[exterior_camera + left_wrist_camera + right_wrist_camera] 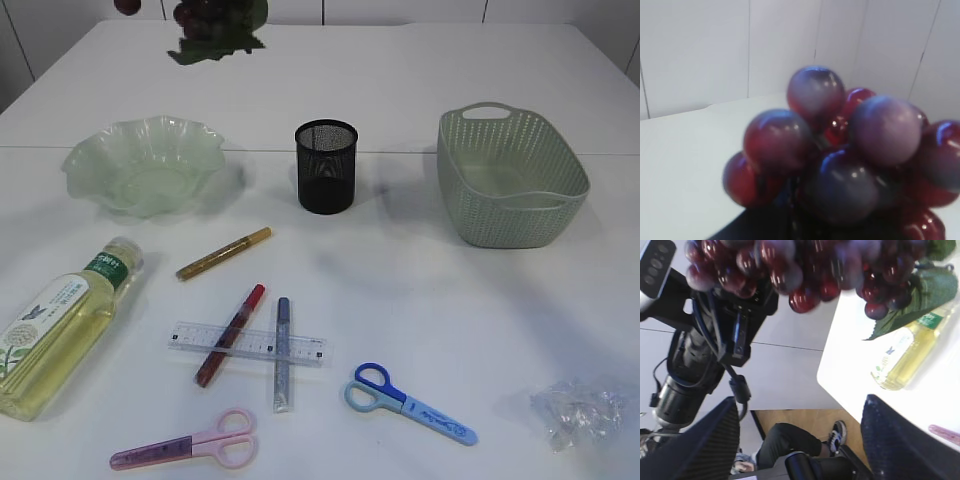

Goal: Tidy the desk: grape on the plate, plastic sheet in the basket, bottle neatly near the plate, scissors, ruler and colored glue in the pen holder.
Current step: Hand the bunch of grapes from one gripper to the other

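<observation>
Exterior view, nearest edge first: a pair of pink-handled scissors (190,446), a pair of blue-handled scissors (410,404) and a crumpled clear plastic sheet (578,411) lie loose on the white table (450,300). Just behind them a clear plastic ruler (247,343) lies flat with a red glue pen (230,335) and a blue glitter glue pen (283,353) across it; a gold glue pen (223,253) lies a little farther back. A clear bottle of yellow liquid (60,330) rests on its side at the left. Beyond these stand the pale green ruffled glass plate (145,165), the black mesh pen holder (326,166) and the pale green woven basket (510,175); as far as can be seen, nothing has been put in any of them.

Judging by this, no item is in its place yet. Only the grape step is under way.

The bunch of dark red and purple artificial grapes (215,25), with its green leaf, hangs in the air at the top of the frame, above and behind the plate. In the left wrist view the grapes fill the picture directly in front of the left gripper, whose fingers are hidden; they appear clamped on the bunch. The right gripper (800,440) has its fingers spread wide with nothing between them, the bunch off to its side.
</observation>
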### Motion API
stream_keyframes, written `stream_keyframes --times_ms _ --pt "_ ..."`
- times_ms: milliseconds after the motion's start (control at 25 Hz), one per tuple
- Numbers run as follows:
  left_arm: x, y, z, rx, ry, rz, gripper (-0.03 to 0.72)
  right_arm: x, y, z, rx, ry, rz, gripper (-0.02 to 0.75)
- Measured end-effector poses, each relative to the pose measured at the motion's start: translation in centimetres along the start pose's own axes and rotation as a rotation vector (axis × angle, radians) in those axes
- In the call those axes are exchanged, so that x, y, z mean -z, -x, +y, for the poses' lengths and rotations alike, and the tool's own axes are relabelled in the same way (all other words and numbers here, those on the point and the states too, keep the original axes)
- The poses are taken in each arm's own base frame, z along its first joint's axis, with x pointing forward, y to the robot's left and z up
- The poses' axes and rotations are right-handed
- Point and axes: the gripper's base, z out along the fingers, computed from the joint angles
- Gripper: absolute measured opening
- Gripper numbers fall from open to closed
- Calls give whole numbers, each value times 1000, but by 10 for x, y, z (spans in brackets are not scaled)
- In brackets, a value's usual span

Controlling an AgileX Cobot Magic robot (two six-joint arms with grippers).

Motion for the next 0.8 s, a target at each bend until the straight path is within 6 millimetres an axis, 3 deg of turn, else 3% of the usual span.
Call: stream_keyframes --times_ms 360,800 --pt "1 -1 13 4 139 10 69 0 0 -7 36 -76 7 585" --pt "6 -5 39 -13 427 41 69 7 0 -36 153 -404 26 585"
